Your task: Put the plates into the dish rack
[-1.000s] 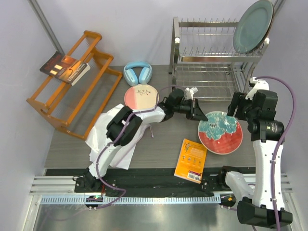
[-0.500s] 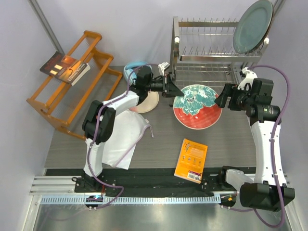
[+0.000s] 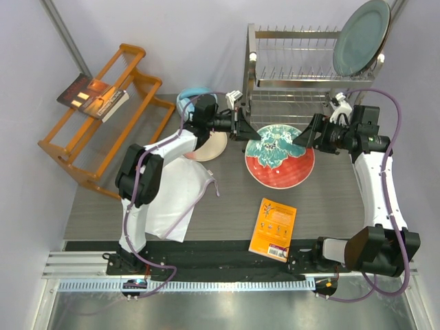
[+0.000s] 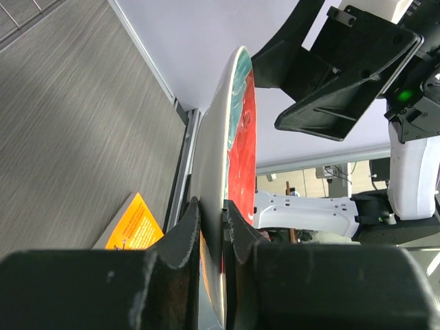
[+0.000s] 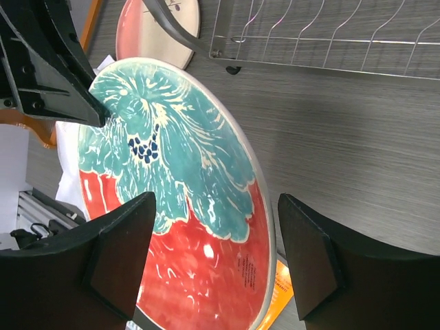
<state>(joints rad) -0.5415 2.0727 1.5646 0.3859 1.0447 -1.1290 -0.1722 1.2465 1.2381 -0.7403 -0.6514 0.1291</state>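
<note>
Grey wood-grain table (image 3: 96,213) fills the top view, with pale walls behind it. At far left stands an orange wooden rack (image 3: 103,134) with a book (image 3: 93,96) lying on its upper slats. A white cloth (image 3: 172,206) lies on the table under the left arm. Behind that arm, the light blue headphones (image 3: 187,98) are mostly hidden. A pink-and-cream plate (image 3: 216,146) lies flat just beneath the arm's wrist.

The left pincer (image 3: 245,130) is clamped on the left rim of the teal-and-red plate (image 3: 280,158). In the left wrist view the plate (image 4: 237,110) is seen edge-on, with the pincer (image 4: 210,213) squeezing it, one finger on each face. The plate is out in front of the dish rack (image 3: 302,89), tilted with its patterned face up. I cannot tell whether its lower edge touches the table. An orange booklet (image 3: 273,229) lies near the front edge.

The right pincer (image 3: 307,135) sits at the plate's right rim with its jaws wide apart. In the right wrist view the plate (image 5: 172,172) fills the space between its fingers (image 5: 117,258), which are not closed on it.

A grey-green plate (image 3: 362,38) stands upright at the right end of the rack's upper tier.
</note>
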